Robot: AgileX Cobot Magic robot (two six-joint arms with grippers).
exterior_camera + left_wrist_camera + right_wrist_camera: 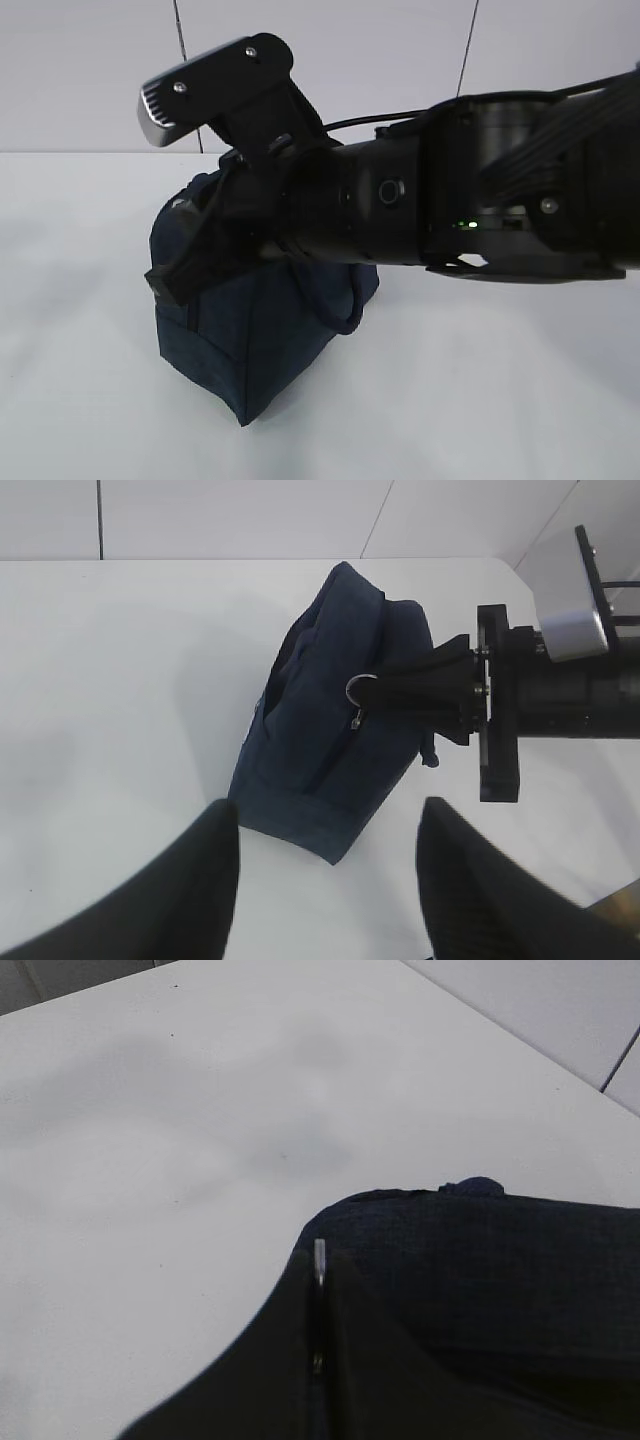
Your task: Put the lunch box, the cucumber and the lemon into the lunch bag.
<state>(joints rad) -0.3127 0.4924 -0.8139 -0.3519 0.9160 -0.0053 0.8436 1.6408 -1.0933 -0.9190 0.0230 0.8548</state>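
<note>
- My right gripper (395, 692) sat at the top of the lunch bag (330, 740), fingers pressed together on the silver ring pull (360, 688); my right wrist view showed a thin edge of metal nipped between the two dark fingers.
- My left gripper (325, 865) hung apart from the bag, on the near side of it in my left wrist view, fingers spread wide and holding nothing.
- The bag stood on the white table (120, 700) with its long axis, and the zipper line (335, 755) with it, running from the ring toward my left gripper and away from it toward the back of the table.
- My right arm reached the ring from the side, roughly square to that zipper line, so I judged any pull had to go along the bag's length, not along my own forearm.
- My right gripper was the nearer one, already touching the bag; my left was placed to steady the near end if the bag slid.
- The lunch box, the cucumber and the lemon appeared in none of my views, so I could not tell where they lay.
- From outside, my right arm hid most of the bag's top, and I could not tell how far the zipper stood open.
</note>
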